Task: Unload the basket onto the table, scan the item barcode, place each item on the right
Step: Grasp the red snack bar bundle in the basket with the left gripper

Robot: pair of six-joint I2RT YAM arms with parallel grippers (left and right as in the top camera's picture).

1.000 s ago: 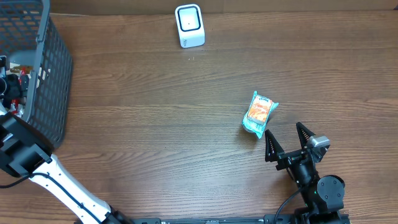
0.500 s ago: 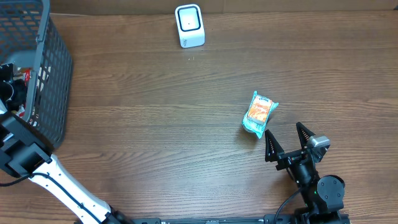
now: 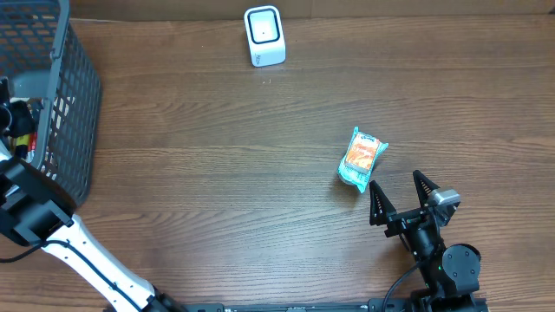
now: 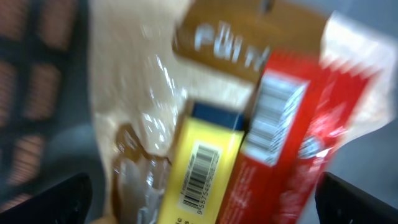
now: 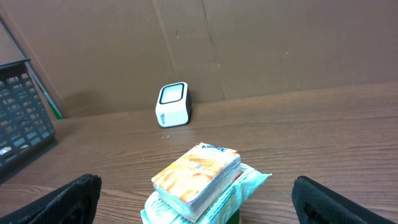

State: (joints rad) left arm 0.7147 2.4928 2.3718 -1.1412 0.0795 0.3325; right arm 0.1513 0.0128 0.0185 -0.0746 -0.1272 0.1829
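Nearest to the base, the right gripper (image 3: 395, 180) hovers well above the wooden table (image 3: 217, 173) with its two dark fingers (image 5: 74, 196) spread wide apart and nothing between them. Just beyond its fingertips, not touching them, lies the small packet (image 3: 361, 159), flat on the table and turned a little diagonal. It has an orange printed face and a teal and white wrapper edge; in the right wrist view it fills the low middle of the frame, between the fingers. On the left side, the white left arm (image 3: 78, 247) reaches from the near edge up into the grey mesh basket (image 3: 74, 113), which stands at the left edge of the table. The left gripper (image 4: 202, 183) is inside this basket, its fingers also apart and holding nothing. Under it the left wrist view is blurred, but it shows a yellow box (image 4: 199, 174) with a barcode, a red packet (image 4: 280, 137) with another barcode just beside it, and a brown packet (image 4: 249, 37) behind both. At the far edge, well apart from the small packet, stands the white scanner (image 3: 264, 35) – its dark window faces toward the near side.
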